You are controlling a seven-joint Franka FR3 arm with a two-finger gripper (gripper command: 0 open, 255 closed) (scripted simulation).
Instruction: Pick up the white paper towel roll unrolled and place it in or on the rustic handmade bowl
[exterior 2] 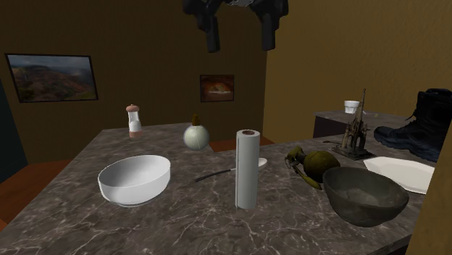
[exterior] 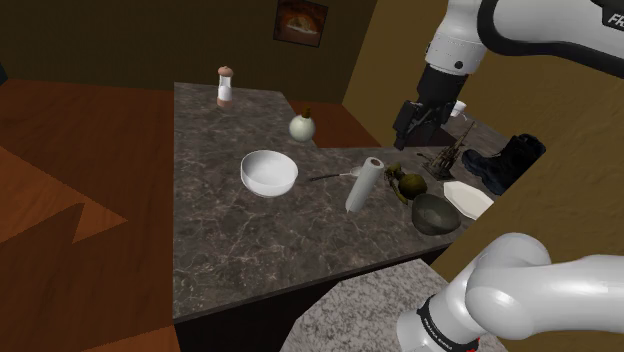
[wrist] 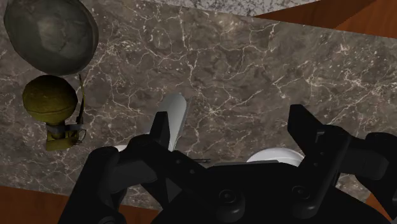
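Observation:
The white paper towel roll [exterior: 364, 185] [exterior 2: 247, 169] stands upright on the dark marble counter, tilted a little in the shoulder view. From the wrist its top end [wrist: 175, 118] shows just beside one finger. A dark, rough grey-brown bowl [exterior: 435, 213] [exterior 2: 363, 194] [wrist: 51, 35] sits near the counter's edge, a short way from the roll. My black gripper [exterior: 418, 125] [exterior 2: 240, 29] [wrist: 236, 133] hangs open high above the roll, holding nothing.
A plain white bowl [exterior: 268, 172] [exterior 2: 135, 178] sits on the roll's other side, with a spoon [exterior: 335, 176] between them. An olive round object [exterior 2: 315, 165] [wrist: 51, 102] lies next to the dark bowl. A white plate [exterior 2: 402, 174], small statue [exterior 2: 355, 130], boot [exterior 2: 420, 127], shaker [exterior: 226, 86] and round vase [exterior: 303, 126] stand around.

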